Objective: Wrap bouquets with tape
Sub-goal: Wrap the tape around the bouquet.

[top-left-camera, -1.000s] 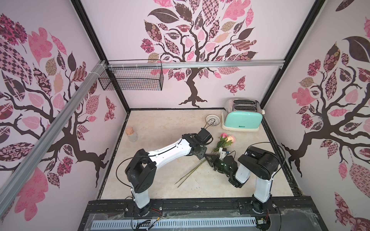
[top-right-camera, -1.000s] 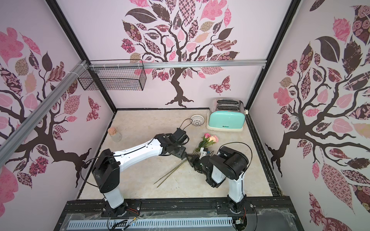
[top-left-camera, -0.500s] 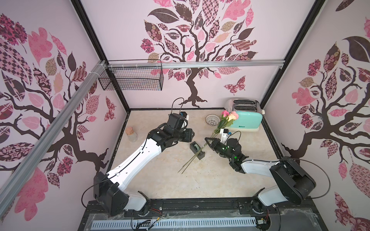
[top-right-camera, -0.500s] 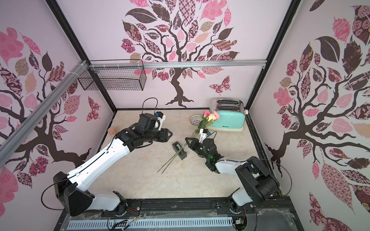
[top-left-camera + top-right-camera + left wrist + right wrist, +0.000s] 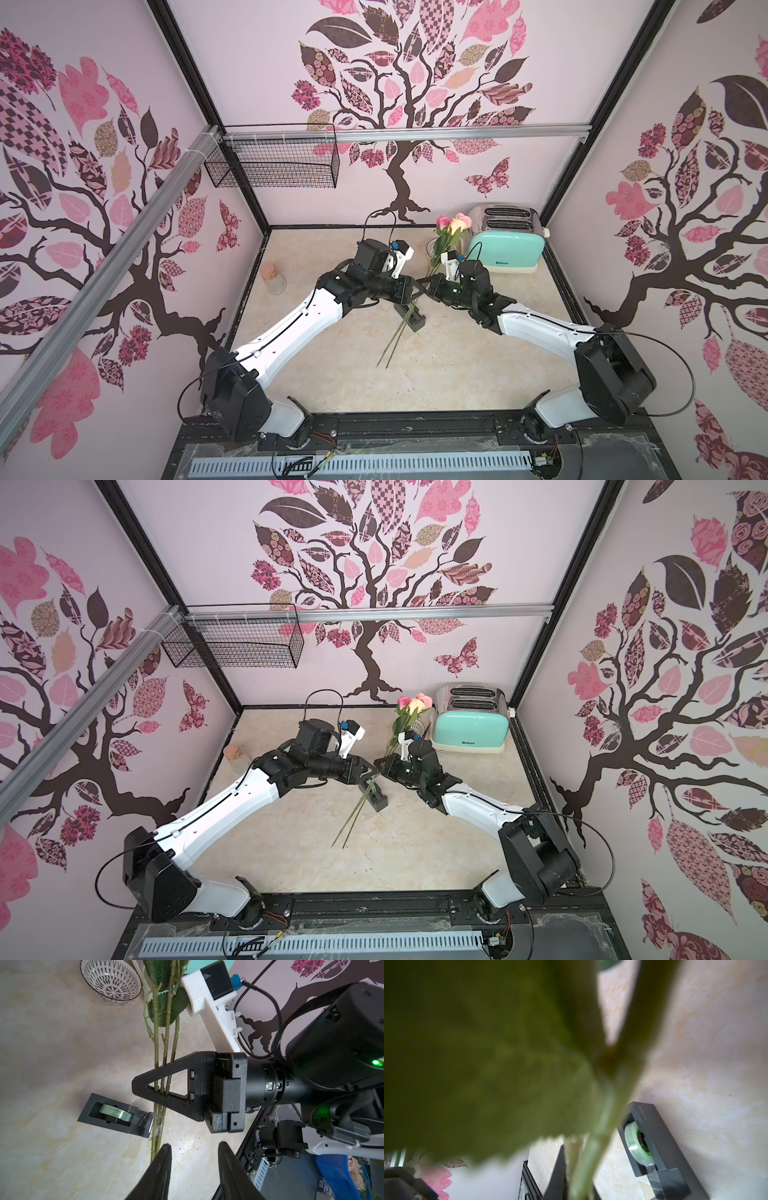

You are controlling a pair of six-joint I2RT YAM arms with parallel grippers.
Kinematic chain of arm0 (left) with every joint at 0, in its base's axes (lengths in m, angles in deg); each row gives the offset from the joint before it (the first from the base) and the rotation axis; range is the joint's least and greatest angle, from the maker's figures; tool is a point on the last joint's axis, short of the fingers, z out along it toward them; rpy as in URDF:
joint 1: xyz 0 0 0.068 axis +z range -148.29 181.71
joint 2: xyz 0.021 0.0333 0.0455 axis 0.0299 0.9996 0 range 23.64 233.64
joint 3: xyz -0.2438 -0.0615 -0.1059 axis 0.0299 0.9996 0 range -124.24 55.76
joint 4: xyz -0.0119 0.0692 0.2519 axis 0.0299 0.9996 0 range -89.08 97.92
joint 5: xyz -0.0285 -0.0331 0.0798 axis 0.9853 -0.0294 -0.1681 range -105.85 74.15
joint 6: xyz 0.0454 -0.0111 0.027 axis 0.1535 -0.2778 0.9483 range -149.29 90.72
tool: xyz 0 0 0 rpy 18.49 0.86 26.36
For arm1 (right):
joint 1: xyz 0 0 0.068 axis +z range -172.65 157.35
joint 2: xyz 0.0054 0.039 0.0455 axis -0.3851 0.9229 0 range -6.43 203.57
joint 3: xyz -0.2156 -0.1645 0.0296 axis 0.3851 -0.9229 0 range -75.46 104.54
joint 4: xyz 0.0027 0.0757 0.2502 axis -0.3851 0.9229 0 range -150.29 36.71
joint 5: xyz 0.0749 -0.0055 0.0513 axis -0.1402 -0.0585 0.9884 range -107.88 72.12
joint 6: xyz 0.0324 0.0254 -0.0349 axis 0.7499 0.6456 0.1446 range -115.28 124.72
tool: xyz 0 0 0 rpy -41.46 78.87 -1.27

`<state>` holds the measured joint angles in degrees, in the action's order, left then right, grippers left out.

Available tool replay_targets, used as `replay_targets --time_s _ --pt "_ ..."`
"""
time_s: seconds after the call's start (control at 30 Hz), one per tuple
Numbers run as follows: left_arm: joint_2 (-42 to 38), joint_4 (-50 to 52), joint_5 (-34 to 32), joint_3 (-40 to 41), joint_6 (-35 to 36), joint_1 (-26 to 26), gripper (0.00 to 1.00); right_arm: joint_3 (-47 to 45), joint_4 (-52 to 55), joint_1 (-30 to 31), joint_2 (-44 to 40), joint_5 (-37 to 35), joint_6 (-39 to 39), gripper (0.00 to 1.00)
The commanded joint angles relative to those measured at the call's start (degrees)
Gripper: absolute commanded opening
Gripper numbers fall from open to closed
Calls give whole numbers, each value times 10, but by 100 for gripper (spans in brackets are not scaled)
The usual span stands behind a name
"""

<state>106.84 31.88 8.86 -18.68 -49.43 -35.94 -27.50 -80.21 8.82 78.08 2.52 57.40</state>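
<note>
The bouquets [image 5: 452,223], pink and peach roses on long green stems [image 5: 165,1043], stand tilted above the table, blooms toward the back wall. My right gripper [image 5: 430,286] is shut on the stems midway, and in its wrist view a blurred leaf [image 5: 488,1053] hides most of the scene. The stem ends [image 5: 345,833] hang near the table. The tape [image 5: 116,1114] sits in its black dispenser [image 5: 412,319] right beside the stems. My left gripper [image 5: 194,1147] is open and holds nothing, close to the stems and a little higher than the right gripper.
A mint toaster [image 5: 505,249] stands at the back right, with a patterned white bowl [image 5: 111,980] next to it behind the flowers. A corked glass jar [image 5: 274,281] is at the left edge. A wire basket [image 5: 272,164] hangs on the back rail.
Both grippers have risen over the table's middle. The right gripper has raised the bouquets toward the back. The left jaws have narrowed and moved in beside the stems.
</note>
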Motion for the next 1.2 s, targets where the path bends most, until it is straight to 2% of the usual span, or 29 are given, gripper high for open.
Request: replay_targets --time_s 0.0,0.5,1.17 --pt "9 -26 17 10 -8 -7 40 16 11 1 -6 13 3 0" --pt "21 -60 -15 62 -24 -6 38 16 -14 0 -12 26 32 0" --pt "62 -90 -7 46 -24 0 37 7 -38 0 -13 50 44 0"
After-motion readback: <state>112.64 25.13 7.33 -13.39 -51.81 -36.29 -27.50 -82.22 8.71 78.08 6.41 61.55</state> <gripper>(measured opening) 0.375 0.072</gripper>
